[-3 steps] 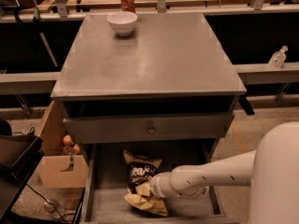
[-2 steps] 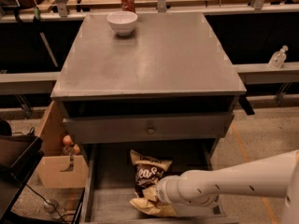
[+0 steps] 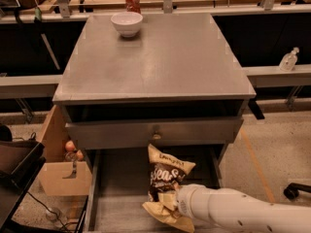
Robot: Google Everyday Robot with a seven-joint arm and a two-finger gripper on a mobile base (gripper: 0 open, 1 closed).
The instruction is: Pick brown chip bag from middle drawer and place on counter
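The brown chip bag (image 3: 165, 176) has a dark brown middle and pale tan ends. It stands tilted up over the open middle drawer (image 3: 119, 212), its top end near the drawer front above. My gripper (image 3: 171, 204) comes in from the lower right on a white arm. It is shut on the bag's crumpled lower end and holds the bag off the drawer floor. The bag hides most of the fingers. The grey counter (image 3: 160, 62) lies above and behind the drawer.
A white bowl (image 3: 127, 23) sits at the counter's far left, with a red soda can (image 3: 132, 0) on the wooden table behind it. The upper drawer front with a knob (image 3: 155, 132) overhangs the bag. A cardboard box (image 3: 63, 176) stands at the left.
The bag has risen from lying on the drawer floor to standing up, moving up and to the right. My arm has shifted with it.
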